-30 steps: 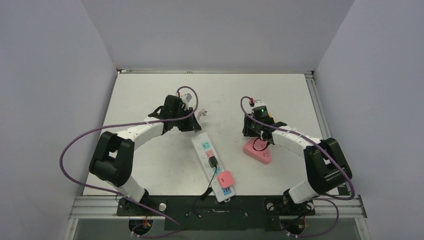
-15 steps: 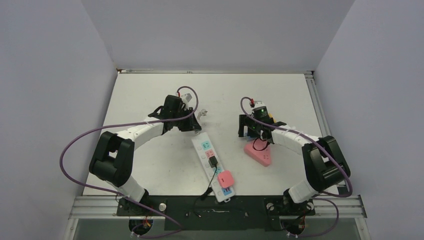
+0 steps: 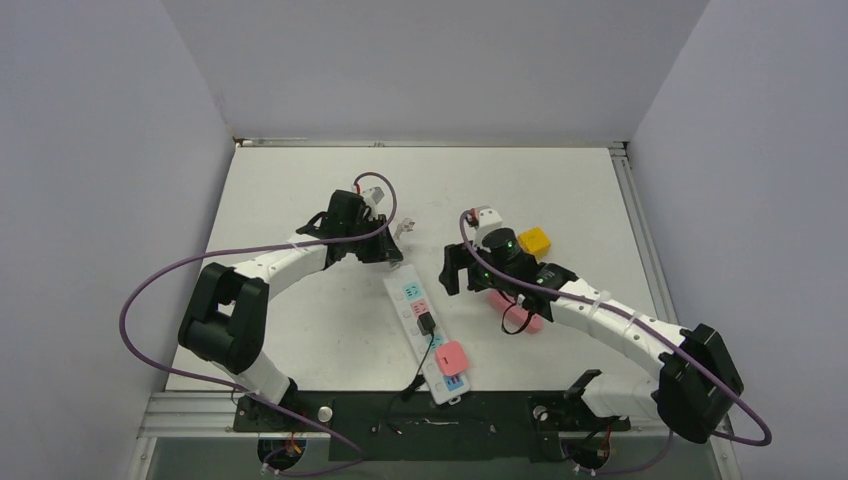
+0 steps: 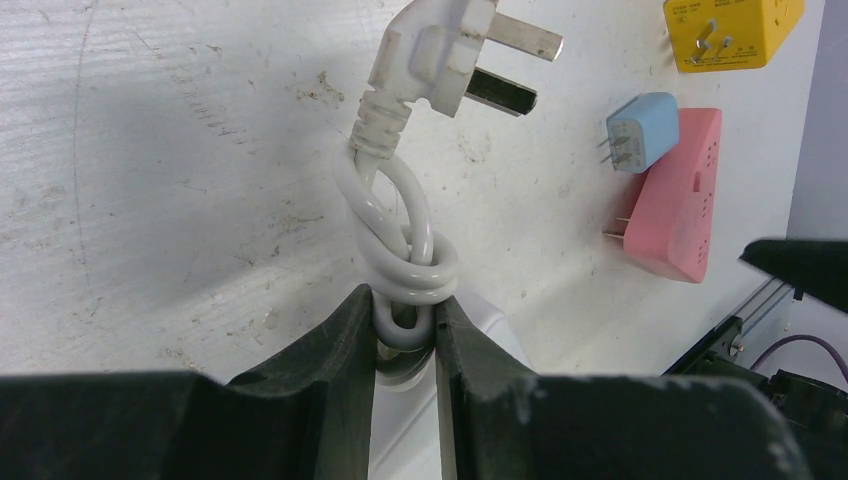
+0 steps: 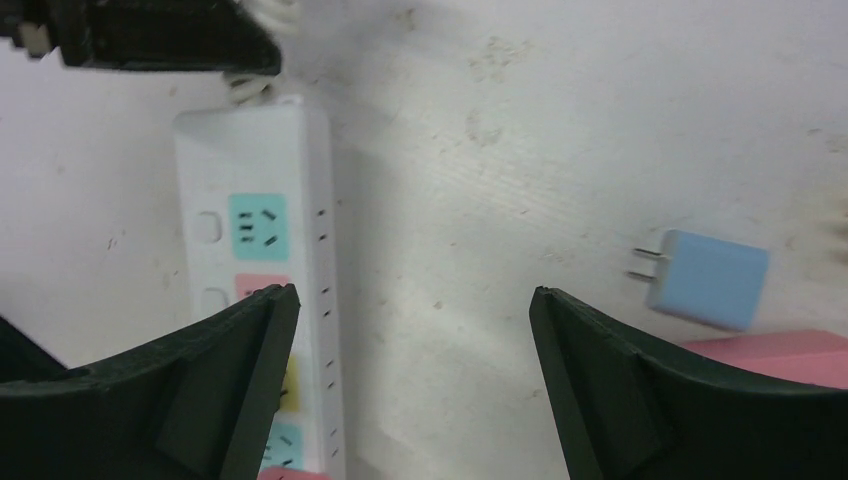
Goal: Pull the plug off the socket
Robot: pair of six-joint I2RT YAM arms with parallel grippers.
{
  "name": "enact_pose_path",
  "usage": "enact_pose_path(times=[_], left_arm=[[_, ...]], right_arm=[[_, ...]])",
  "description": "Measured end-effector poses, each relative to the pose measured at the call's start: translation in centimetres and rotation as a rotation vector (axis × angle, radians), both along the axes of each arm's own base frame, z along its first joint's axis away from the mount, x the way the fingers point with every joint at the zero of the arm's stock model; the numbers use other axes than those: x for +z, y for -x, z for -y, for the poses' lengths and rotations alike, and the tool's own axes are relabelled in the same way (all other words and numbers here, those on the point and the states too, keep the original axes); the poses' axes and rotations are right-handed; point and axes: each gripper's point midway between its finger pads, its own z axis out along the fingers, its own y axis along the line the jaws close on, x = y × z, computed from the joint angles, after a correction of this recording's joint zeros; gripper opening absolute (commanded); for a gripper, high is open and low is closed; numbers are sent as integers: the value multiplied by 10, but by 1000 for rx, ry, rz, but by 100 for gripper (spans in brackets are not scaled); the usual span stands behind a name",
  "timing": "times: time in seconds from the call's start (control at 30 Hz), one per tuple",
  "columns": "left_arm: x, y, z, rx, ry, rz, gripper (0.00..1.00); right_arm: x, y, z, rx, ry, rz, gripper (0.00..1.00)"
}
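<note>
One socket (image 3: 432, 345), long and white, lying toward the table's 6 o'clock edge and slanted from 11 to 5 o'clock. Fitted to it are one black plug (image 3: 426, 323) about mid-length and one pink block (image 3: 452, 357) nearer the 5 o'clock end, both seated. The left gripper (image 4: 403, 305) is closed tight on the knotted white cord (image 4: 425, 272) at the socket's 11 o'clock end, pinning it. The right gripper (image 5: 412, 295) has its jaws spread wide and holds nothing. Change noted: within the last second the right arm has swung from above the loose pink adapter (image 4: 680, 190) at 3 o'clock across toward the socket. It now hangs just off the socket's 2 o'clock side, short of the black plug, and a yellow cube (image 3: 533, 240) is uncovered behind it. Also loose: one small blue charger (image 5: 708, 278). Reading: socket anchored, pulling hand on approach, no grasp made, the pull itself all to do
</note>
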Motion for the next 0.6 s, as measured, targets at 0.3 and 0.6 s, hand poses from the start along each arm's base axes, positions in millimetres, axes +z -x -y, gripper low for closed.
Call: enact_pose_path(times=[0.3,0.6], left_arm=[[0,0,0,0,0,0,0],[0,0,-1,1,1,-1,0]], right_arm=[[-10,69,-62,209,56,-46,84],[-37,87,-85,226,218,-50,68]])
